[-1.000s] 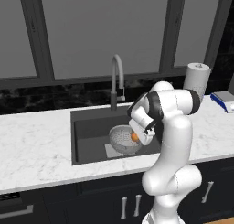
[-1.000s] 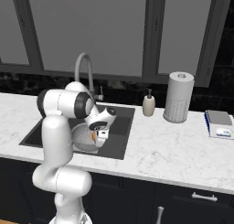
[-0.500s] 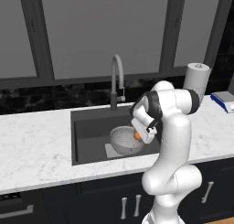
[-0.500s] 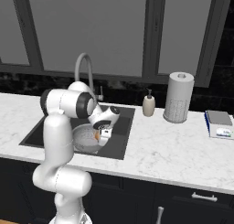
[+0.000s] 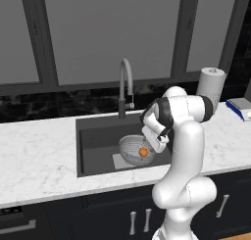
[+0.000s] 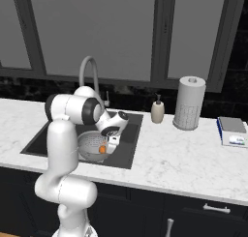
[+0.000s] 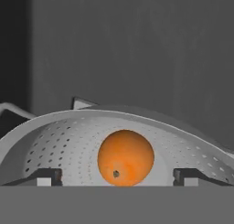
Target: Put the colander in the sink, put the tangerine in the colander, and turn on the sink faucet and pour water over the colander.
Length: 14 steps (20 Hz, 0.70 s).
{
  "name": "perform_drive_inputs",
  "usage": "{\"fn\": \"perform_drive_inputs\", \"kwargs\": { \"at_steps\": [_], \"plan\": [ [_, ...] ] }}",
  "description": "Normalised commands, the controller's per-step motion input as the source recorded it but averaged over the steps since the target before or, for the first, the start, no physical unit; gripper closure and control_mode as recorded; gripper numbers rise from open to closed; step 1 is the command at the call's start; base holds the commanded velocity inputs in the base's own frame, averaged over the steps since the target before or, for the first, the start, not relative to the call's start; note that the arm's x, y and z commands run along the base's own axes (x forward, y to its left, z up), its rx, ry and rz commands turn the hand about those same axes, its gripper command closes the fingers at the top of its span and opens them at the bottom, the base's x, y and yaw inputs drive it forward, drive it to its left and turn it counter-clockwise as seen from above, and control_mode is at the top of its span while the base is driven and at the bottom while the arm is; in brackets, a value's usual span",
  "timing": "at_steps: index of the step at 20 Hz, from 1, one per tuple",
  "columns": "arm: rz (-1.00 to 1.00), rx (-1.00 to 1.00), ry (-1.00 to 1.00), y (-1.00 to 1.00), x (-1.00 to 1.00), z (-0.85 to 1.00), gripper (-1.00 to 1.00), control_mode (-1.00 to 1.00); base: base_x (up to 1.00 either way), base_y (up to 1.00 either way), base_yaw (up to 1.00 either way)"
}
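Note:
The silver perforated colander [image 5: 131,150] [image 6: 89,146] [image 7: 55,141] stands on the bottom of the dark sink [image 5: 98,136] [image 6: 43,139], right of centre. The orange tangerine [image 5: 142,152] [image 6: 102,149] [image 7: 125,157] lies inside it, free of the fingers. My gripper [image 5: 150,146] [image 6: 109,142] [image 7: 118,175] hangs just above the colander's right rim, open, with the fingertips [image 7: 48,175] wide apart on either side of the fruit. The gooseneck faucet [image 5: 126,82] [image 6: 89,76] rises behind the basin. No water stream shows.
A paper towel roll [image 5: 211,84] [image 6: 189,103] and a soap dispenser [image 6: 157,110] stand on the marble counter right of the sink. A blue and white kitchen scale lies at the far right. Dark windows back the counter.
The gripper has opened and the tangerine has dropped from its fingers into the colander. The arm has barely shifted.

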Motion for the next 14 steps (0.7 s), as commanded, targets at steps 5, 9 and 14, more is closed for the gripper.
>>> {"fn": "perform_drive_inputs", "kwargs": {
  "at_steps": [5, 9, 14],
  "plan": [
    [-0.01, 0.00, -0.03, 0.31, -0.01, -0.11, -1.00, -1.00, 0.00, 0.00, 0.00],
    [0.00, 0.00, -0.13, 0.32, -0.17, 0.10, -1.00, -1.00, 0.00, 0.00, 0.00],
    [0.00, 0.00, -0.15, 0.29, -0.19, 0.19, -1.00, -1.00, 0.00, 0.00, 0.00]
  ]
}}
